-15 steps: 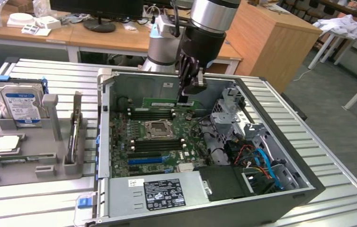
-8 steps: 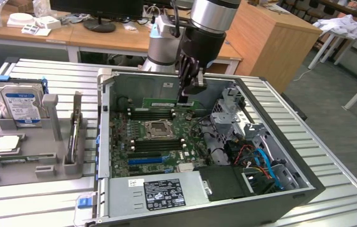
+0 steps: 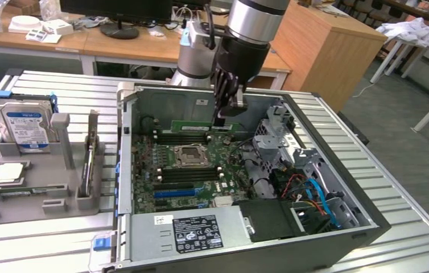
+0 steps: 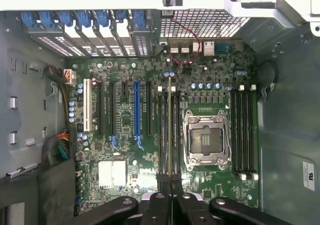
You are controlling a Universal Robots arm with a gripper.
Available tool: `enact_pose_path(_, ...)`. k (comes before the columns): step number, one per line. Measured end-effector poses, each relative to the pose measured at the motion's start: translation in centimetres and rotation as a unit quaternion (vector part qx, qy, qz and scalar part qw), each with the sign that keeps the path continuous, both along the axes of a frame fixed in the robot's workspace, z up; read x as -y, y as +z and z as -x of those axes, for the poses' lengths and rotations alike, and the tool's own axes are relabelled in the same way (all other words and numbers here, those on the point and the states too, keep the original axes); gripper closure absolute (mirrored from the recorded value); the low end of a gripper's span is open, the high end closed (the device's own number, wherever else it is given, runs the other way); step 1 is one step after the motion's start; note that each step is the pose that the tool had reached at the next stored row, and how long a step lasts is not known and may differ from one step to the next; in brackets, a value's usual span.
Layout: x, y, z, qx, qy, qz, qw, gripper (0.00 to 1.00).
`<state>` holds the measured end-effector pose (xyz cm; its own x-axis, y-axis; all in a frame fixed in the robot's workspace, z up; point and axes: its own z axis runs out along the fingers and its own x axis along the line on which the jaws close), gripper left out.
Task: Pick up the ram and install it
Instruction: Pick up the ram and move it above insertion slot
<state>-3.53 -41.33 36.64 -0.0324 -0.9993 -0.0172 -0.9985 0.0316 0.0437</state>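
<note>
One gray holder (image 3: 40,190) sat on the slatted table (image 3: 62,94) at the exterior view's left, well apart from the arm. A hard drive (image 3: 23,122) with a blue-white label stood upright at the holder's far end. A small square processor chip (image 3: 5,173) lay flat nearer the front.

Right of the holder, the open computer case (image 3: 351,236) lay on its side with the motherboard (image 3: 165,170) facing up. A power supply (image 3: 192,230) filled the case's near left corner. Near the middle of the board sat the open processor socket (image 3: 190,153), with black memory slots (image 3: 188,136) on its far side.

Over the memory slots on the socket's near side the ram (image 3: 199,124) stood on its long edge, running left to right. The gripper (image 3: 225,118) hung straight down from above, clenched on the ram, and most of the green stick showed to the left of it.

In the wrist view the two dark fingers (image 4: 162,181) pressed together on the stick. It was seen edge-on as a thin line lined up with the slots beside the socket. Whether its lower edge touched a slot or hung just above one could not be told.

Farther right in the exterior view, blue cables (image 3: 317,193) curled in the case's near right part.
</note>
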Motion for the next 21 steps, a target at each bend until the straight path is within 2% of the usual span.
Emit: enact_pose_path(21, 0.00, -1.23, 0.0, 0.0001, 0.000, 0.0001, 1.0000, 0.88)
